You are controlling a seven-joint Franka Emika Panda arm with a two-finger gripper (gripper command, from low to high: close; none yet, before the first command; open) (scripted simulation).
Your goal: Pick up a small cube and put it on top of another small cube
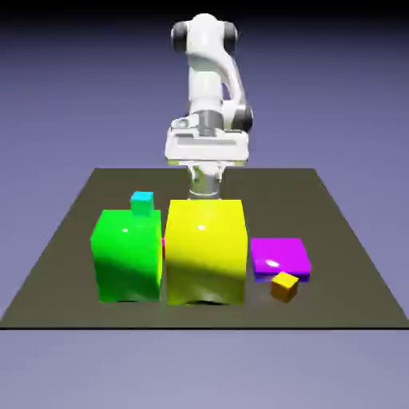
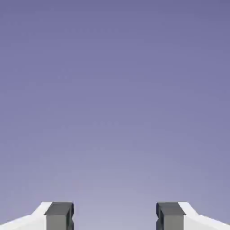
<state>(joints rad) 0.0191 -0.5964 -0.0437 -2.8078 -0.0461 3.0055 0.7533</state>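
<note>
1. Hand (image 2: 115,218) wide, nothing between its fingertips.
2. Cyan cube (image 1: 142,204) sits atop green block (image 1: 128,260), beside yellow block (image 1: 206,256).
3. Orange cube (image 1: 284,287) at purple block's (image 1: 279,257) near edge.

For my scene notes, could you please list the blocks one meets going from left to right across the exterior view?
Green block, yellow block, purple block; the cyan, orange and pink pieces overlap these, so I leave them out.
</note>
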